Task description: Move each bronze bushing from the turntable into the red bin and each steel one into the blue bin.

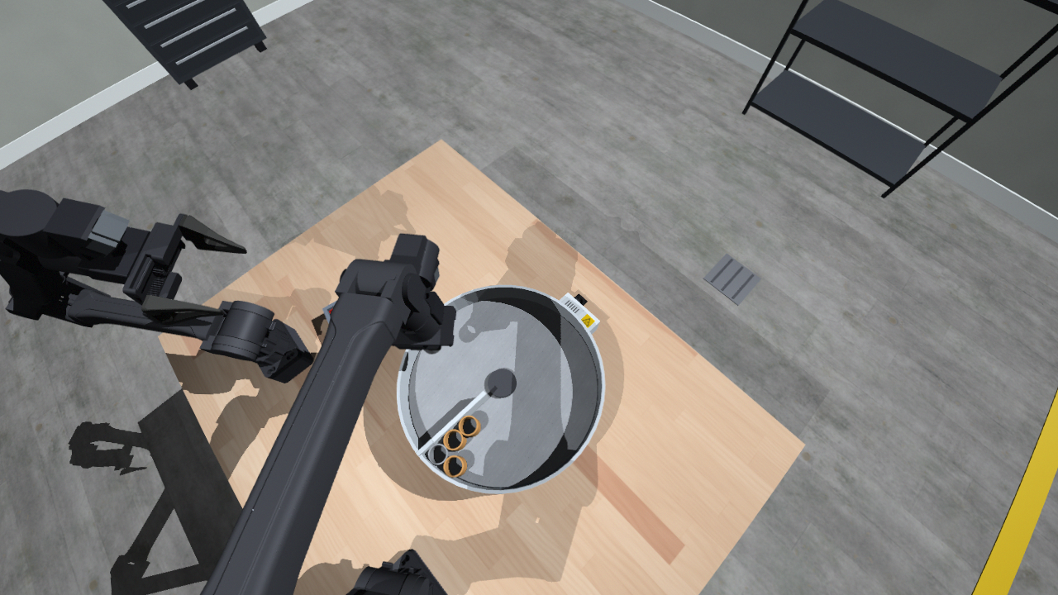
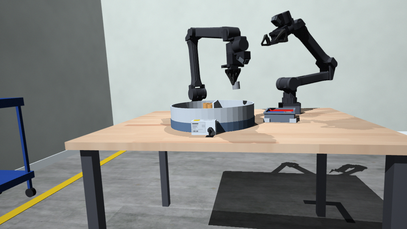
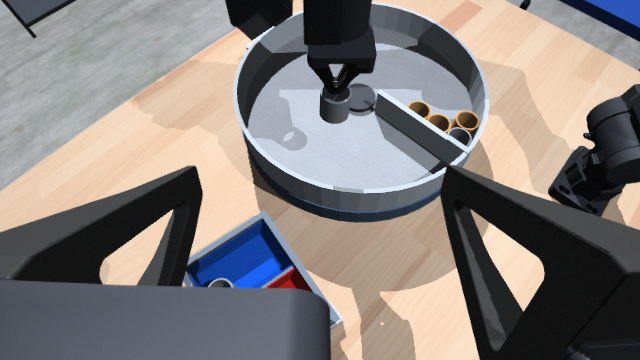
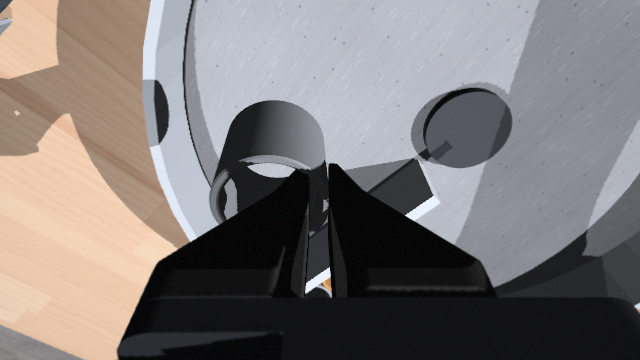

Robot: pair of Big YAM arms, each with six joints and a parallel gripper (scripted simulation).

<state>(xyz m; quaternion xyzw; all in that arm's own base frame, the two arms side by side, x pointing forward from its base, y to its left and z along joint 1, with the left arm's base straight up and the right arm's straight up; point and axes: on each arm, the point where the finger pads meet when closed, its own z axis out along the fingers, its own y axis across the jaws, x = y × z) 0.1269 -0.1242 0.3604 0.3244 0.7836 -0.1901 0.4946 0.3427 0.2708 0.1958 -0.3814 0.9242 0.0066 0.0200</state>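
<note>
My right gripper (image 2: 233, 83) (image 3: 335, 90) (image 4: 318, 179) is shut on the wall of a steel bushing (image 2: 236, 85) (image 3: 334, 111) (image 4: 274, 132), held slightly tilted above the turntable (image 1: 599, 414) (image 2: 199, 114). Beside its divider stand three bronze bushings, close together towards the wall (image 3: 468, 121), with a steel bushing (image 3: 459, 136) among them. The blue bin (image 3: 240, 250) holds one steel bushing (image 3: 221, 283). The red bin (image 3: 292, 281) is partly hidden. My left gripper (image 3: 321, 179) is open, away from the turntable.
The divider (image 3: 415, 125) stands up inside the turntable. A white control box (image 1: 580, 311) (image 2: 203, 127) sits against the turntable's outer side. The grey tray (image 2: 279, 117) with both bins stands beside the turntable, and the right arm hides most of it in the top view.
</note>
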